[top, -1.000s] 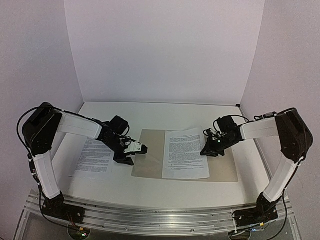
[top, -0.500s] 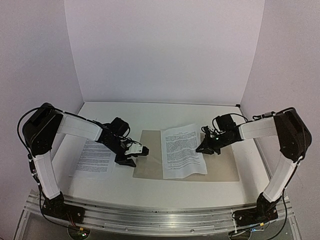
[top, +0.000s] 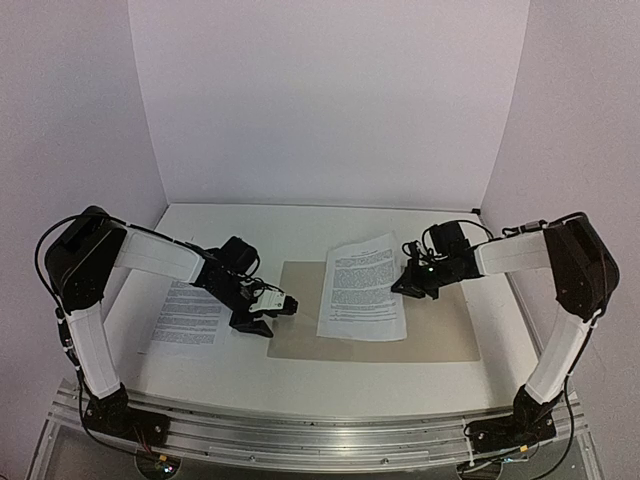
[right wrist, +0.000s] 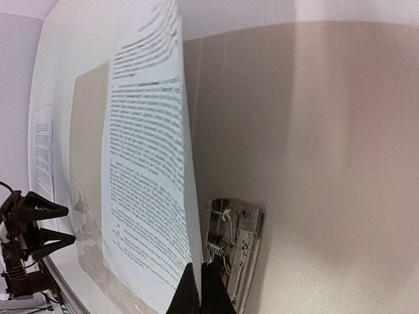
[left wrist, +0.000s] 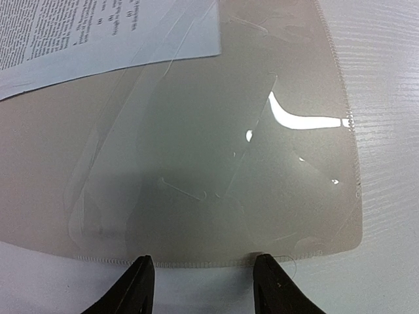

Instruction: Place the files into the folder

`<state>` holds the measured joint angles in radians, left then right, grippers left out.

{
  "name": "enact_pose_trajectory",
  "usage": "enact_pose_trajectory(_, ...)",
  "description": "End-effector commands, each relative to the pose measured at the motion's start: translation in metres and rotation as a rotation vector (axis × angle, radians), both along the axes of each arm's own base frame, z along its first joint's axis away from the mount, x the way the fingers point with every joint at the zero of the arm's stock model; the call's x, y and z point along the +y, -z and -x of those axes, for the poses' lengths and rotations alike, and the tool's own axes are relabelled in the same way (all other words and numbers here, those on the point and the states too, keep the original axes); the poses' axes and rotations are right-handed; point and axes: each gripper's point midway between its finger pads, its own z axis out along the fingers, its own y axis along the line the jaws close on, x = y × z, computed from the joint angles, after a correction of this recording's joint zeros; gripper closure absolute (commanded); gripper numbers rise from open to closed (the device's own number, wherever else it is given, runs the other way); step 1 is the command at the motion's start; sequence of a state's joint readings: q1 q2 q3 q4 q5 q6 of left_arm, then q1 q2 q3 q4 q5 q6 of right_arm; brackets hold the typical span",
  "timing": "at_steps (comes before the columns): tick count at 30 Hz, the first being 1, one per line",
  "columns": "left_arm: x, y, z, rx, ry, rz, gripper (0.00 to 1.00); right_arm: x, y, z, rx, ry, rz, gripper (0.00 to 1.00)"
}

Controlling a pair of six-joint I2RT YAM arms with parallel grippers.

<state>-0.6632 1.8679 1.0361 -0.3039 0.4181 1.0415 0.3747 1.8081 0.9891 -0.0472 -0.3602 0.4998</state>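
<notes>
The tan folder lies open on the table. One printed file sheet lies tilted across the folder's middle, with its right edge lifted. My right gripper is shut on that edge. In the right wrist view the closed fingertips pinch the sheet just left of the metal clip on the folder. The second file sheet lies flat on the table left of the folder. My left gripper is open and empty at the folder's left edge. In the left wrist view its fingertips lie side by side along that edge.
White walls close the table at the back and on both sides. A shiny transparent pocket covers the folder's left cover. The left gripper also shows in the right wrist view.
My right gripper has lifted the sheet's right edge and carried it left and back, so the sheet has slid left and rotated across the folder. The left gripper has hardly moved.
</notes>
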Motion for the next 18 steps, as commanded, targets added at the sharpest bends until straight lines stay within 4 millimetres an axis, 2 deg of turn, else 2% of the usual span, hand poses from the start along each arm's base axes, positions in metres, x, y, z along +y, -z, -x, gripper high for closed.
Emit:
enact_pose_trajectory(1, 0.014, 0.020, 0.019, 0.050, 0.021, -0.069, 0.48, 0.015, -0.023, -0.028, -0.106, -0.006, -0.029, 1.00)
enact_pose_trajectory(8, 0.014, 0.021, 0.018, 0.046, 0.015, -0.065, 0.48, 0.070, -0.010, -0.004, -0.102, -0.215, -0.061, 1.00)
enact_pose_trajectory(11, 0.013, 0.021, 0.017, 0.042, 0.015, -0.062, 0.48, 0.077, -0.006, -0.009, -0.117, -0.237, -0.048, 1.00)
enact_pose_trajectory(15, 0.013, 0.020, 0.017, 0.037, 0.015, -0.061, 0.48, 0.083, -0.011, -0.019, -0.157, -0.262, -0.047, 1.00)
enact_pose_trajectory(18, 0.013, 0.020, 0.017, 0.034, 0.016, -0.059, 0.48, 0.098, -0.008, -0.015, -0.146, -0.317, -0.088, 1.00)
